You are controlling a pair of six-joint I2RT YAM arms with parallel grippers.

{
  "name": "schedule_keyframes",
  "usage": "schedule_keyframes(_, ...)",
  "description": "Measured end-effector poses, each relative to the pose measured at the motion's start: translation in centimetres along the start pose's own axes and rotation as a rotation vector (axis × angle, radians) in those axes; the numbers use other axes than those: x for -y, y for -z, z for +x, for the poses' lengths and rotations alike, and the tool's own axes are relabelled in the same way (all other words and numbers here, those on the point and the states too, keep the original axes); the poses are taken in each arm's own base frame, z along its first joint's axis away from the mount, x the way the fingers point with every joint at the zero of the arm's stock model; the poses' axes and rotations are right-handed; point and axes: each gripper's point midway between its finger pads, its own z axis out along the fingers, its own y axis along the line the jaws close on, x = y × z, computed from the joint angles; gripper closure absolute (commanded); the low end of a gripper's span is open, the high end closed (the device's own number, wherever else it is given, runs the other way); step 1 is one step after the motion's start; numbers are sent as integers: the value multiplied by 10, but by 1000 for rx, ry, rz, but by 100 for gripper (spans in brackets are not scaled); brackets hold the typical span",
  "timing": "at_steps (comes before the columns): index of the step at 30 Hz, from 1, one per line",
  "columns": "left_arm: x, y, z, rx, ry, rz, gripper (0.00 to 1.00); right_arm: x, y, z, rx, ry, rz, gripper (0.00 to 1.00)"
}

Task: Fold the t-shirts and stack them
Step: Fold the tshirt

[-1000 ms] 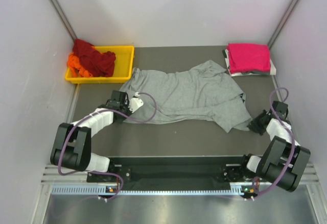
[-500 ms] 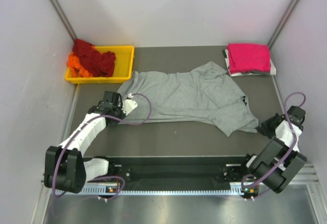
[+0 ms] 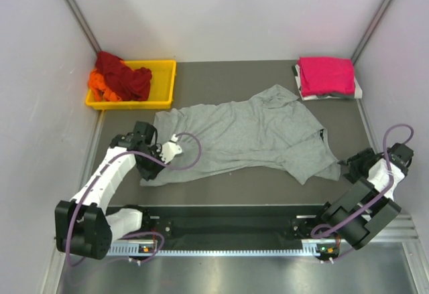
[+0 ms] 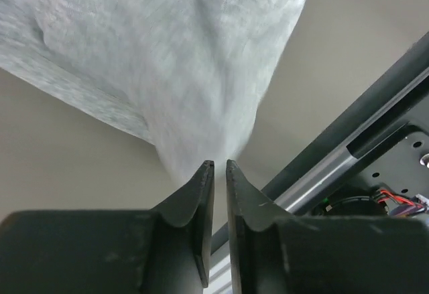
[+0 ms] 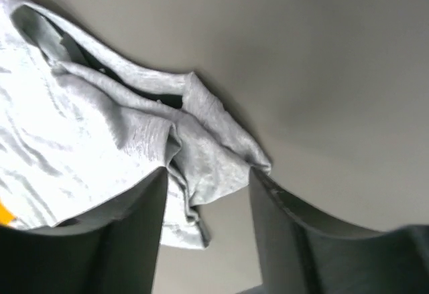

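A light heather-grey t-shirt [image 3: 248, 130] lies spread across the middle of the dark table, its near left corner drawn to the front. My left gripper [image 3: 173, 151] hovers at that left hem. In the left wrist view its jaws [image 4: 218, 165] stand a narrow slit apart with nothing in the slit, and the grey cloth [image 4: 167, 53] ends just past the tips. My right gripper [image 3: 352, 167] sits at the shirt's right corner. It is open, and a crumpled corner of grey cloth [image 5: 208, 153] lies loose between the wide-spread fingers [image 5: 134, 220]. A folded magenta-pink t-shirt [image 3: 326, 74] rests at the back right.
A yellow tray [image 3: 166, 80] at the back left holds a dark red tee [image 3: 123, 73] and an orange one [image 3: 100, 86]. The pink shirt lies on a white and black folded piece [image 3: 355, 92]. The black base rail [image 3: 234, 215] runs along the near edge. White walls close in both sides.
Both grippers pulled the grey shirt outward and toward the near edge, stretching it flatter. Both jaws then parted, the right one widely, and the cloth lies released.
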Motion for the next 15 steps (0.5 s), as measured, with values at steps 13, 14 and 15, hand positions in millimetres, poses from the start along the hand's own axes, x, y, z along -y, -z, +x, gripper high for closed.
schedule_keyframes(13, -85, 36, -82, 239, 135, -246, 74, -101, 32, 13, 111, 488, -115, 47)
schedule_keyframes(14, -87, 31, -87, 247, 134, -238, 74, -105, 30, 25, 85, 523, -121, 46)
schedule_keyframes(15, -88, 24, -90, 244, 130, -229, 73, -104, 26, 35, 59, 547, -120, 46)
